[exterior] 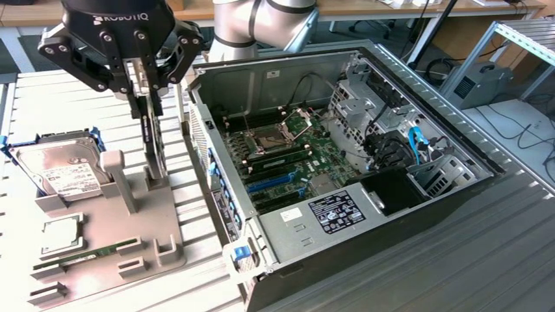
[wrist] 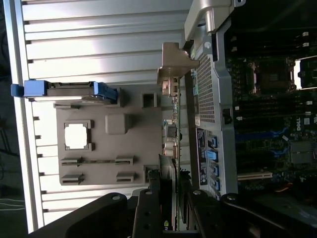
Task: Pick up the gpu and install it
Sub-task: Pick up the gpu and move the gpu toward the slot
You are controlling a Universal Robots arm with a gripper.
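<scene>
closest to me is the grey tray [exterior: 95,221], cut with pockets so each part keeps a known spot. a memory stick [exterior: 87,255] lies in its front slot, a square chip [exterior: 62,235] sits in a recess behind it, and a hard drive [exterior: 56,170] leans in a cradle further back, blue rails on its sides.

on the tray's side next to the case the gpu [exterior: 154,140] stands on edge, thin and upright. i'd guess it is kept that way so it can be taken from above. the gripper [exterior: 147,91] is on it: the jaws are drawn in narrow and pinch the card's top edge, one finger on each face. in the wrist view the gpu [wrist: 171,134] runs straight out from between the gripper [wrist: 171,208]. its lower end is down at the tray's holder. i can't tell whether it rests in it or has come clear.

just beyond, toward the exterior view's right, the case [exterior: 260,78] lies open side up, so the board faces the arm. its blue slots [exterior: 273,184] are bare, so the card isn't installed.

behind all that the arm [exterior: 251,23] rises in front of some benches.
</scene>
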